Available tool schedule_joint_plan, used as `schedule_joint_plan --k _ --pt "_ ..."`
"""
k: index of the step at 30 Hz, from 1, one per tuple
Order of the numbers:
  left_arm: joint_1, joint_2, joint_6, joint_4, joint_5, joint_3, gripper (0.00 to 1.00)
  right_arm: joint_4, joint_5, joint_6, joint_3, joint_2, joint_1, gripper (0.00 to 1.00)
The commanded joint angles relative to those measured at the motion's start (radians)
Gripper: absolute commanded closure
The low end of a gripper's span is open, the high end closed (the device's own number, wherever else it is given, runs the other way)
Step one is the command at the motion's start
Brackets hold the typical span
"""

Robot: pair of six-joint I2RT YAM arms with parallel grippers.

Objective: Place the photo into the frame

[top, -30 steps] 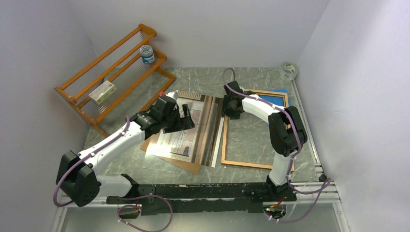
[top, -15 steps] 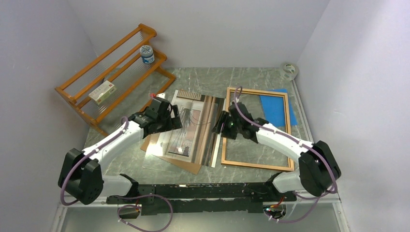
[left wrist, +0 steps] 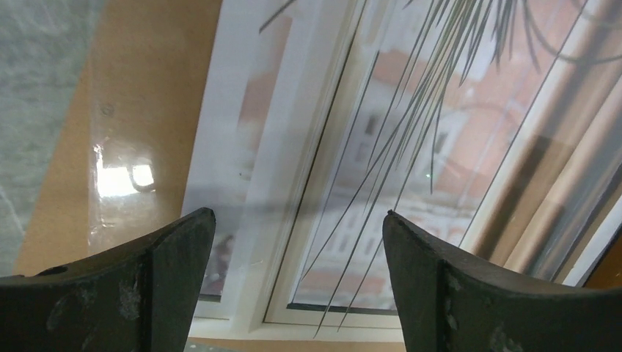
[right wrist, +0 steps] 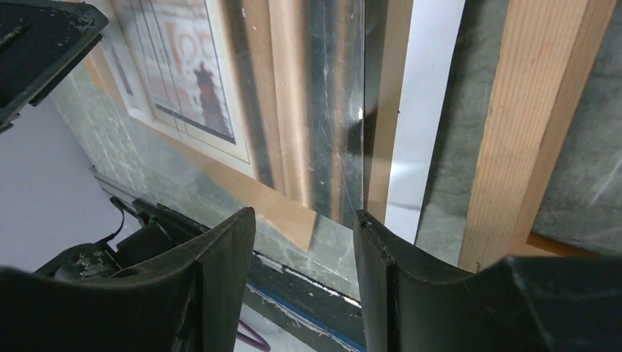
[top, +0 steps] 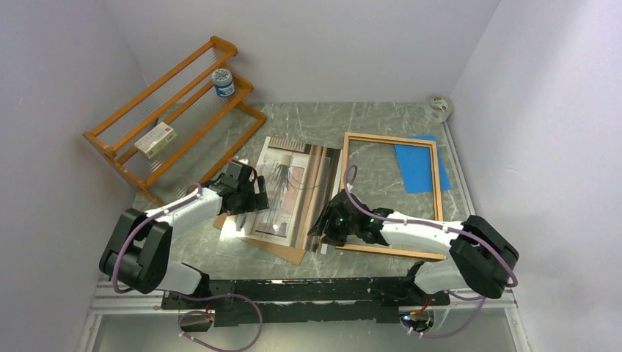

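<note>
Evidently the left gripper (left wrist: 297, 218) hung open over the photo (top: 284, 196), lying on a brown board (top: 293, 254) mid-bench, left of the frame (top: 392, 138). The right gripper (right wrist: 304, 218), also open at its near corner, might pinch the clear sheet (right wrist: 337, 132) too.

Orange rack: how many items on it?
2. A small jar on the rack's far end; a flat box lower down, toward its near-left end. None looks hidden.

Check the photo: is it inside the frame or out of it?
Out. The photo lies flat on the brown backing board, beside the frame, whose opening holds no print.
</note>
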Motion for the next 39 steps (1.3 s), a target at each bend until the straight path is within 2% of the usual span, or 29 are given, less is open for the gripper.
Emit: schedule_joint_plan --k 1,8,13,21,25,30,34,39 --pt "0.0 0.02 -0.026 0.07 0.072 -0.029 0.12 0.045 0.05 0.076 -0.002 0.023 0.036 0.45" --pt "0.001 0.058 -0.068 0.026 0.06 -0.053 0.18 0.047 0.057 0.116 -0.049 0.017 0.066 0.45" --pt "0.0 0.068 -0.079 0.009 0.06 -0.061 0.19 0.07 0.051 0.133 -0.1 -0.009 0.078 0.41" --pt "0.0 0.096 -0.09 -0.012 0.068 -0.053 0.2 0.255 -0.027 0.145 -0.163 0.027 0.089 0.4" --pt "0.0 0.106 -0.103 -0.007 0.094 -0.06 0.25 0.336 -0.065 0.147 -0.189 0.045 0.09 0.4" --pt "0.001 0.119 -0.134 -0.01 0.118 -0.072 0.28 0.488 -0.058 0.118 -0.252 0.043 0.09 0.4" --pt "0.0 0.133 -0.161 -0.015 0.132 -0.086 0.31 0.688 -0.037 0.079 -0.32 0.019 0.088 0.4" --pt "0.0 0.134 -0.176 -0.005 0.149 -0.105 0.34 0.798 -0.019 0.051 -0.33 -0.003 0.071 0.4"
